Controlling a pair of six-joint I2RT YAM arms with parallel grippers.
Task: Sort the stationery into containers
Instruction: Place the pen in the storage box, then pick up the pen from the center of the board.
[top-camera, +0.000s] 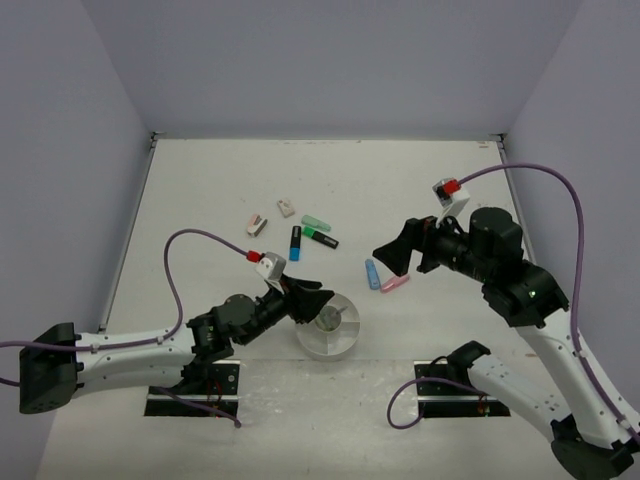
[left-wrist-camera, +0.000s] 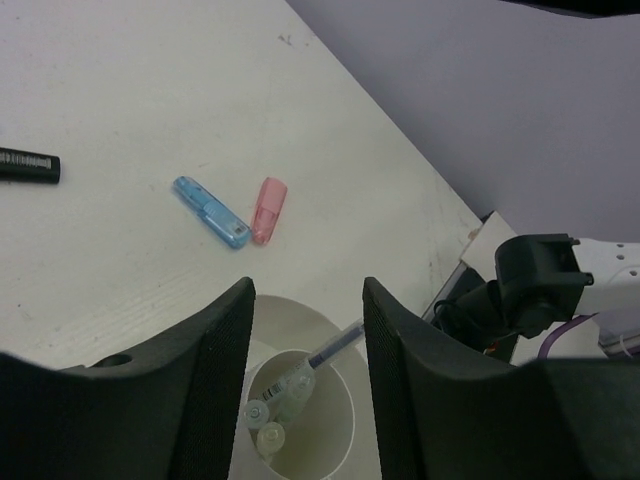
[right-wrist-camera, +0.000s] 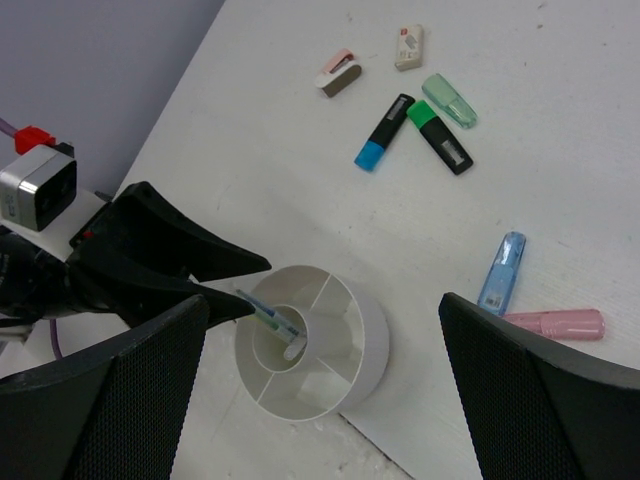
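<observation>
Closest in, the left gripper (left-wrist-camera: 305, 300) hangs directly over the white dish (right-wrist-camera: 372, 345), which sits on the counter (top-camera: 210, 180) near its front edge, between the two arms. Its dark fingers (left-wrist-camera: 215, 350) stand partly apart, with a clear gap between them and nothing clamped there. Through that gap you look straight down into the dish's small centre cup, where a thin pen (left-wrist-camera: 337, 350) leans up against the rim with its dark end pointing out. A couple of pale pen ends (left-wrist-camera: 266, 422) sit beside it in the cup. The wedge compartments around it hold nothing.

Over to the right, the right gripper (top-camera: 395, 255) hovers above the counter with its jaws spread wide and empty. Just below it lie a blue highlighter (right-wrist-camera: 502, 272) and a pink highlighter (right-wrist-camera: 555, 323), close together, a little beyond the dish.

Further back a loose cluster lies on the counter: a black highlighter with a blue cap (right-wrist-camera: 385, 132), a black one with a green cap (right-wrist-camera: 440, 137), a pale green one (right-wrist-camera: 448, 100), and a small stapler and an eraser behind them.
</observation>
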